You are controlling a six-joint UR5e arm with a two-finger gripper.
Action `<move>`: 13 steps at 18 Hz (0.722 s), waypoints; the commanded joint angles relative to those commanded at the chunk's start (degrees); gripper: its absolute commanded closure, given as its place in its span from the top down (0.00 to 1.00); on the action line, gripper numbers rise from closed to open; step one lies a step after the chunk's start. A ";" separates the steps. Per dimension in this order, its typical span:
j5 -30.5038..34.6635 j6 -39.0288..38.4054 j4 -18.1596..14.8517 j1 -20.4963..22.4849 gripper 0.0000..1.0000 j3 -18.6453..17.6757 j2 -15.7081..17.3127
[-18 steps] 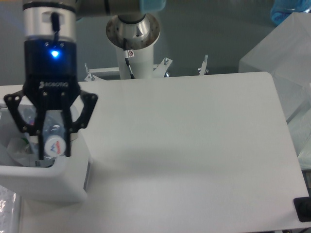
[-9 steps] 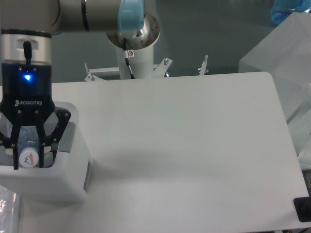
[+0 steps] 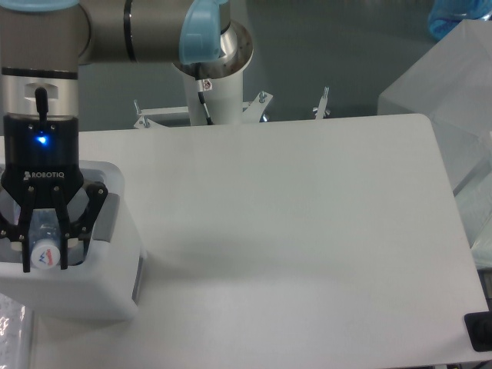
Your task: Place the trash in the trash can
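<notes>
Gripper angled down, fingers clamped on bottle, white cap facing camera. Hanging inside opening of trash can at table's left edge. Wrist tilted, blue light lit; arm reaching across from base behind table.

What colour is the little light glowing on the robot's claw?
Blue. It glows on the black body of the gripper above the trash can, in the fixed camera's view.

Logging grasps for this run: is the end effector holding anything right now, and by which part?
Yes: the end effector grips the bottle near its capped end, above the trash can.
</notes>
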 joint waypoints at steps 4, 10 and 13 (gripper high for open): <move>0.00 0.00 0.00 0.00 0.53 -0.18 0.35; 0.09 2.27 0.00 0.09 0.90 -0.36 0.44; 0.00 9.56 0.00 4.46 1.00 1.05 0.00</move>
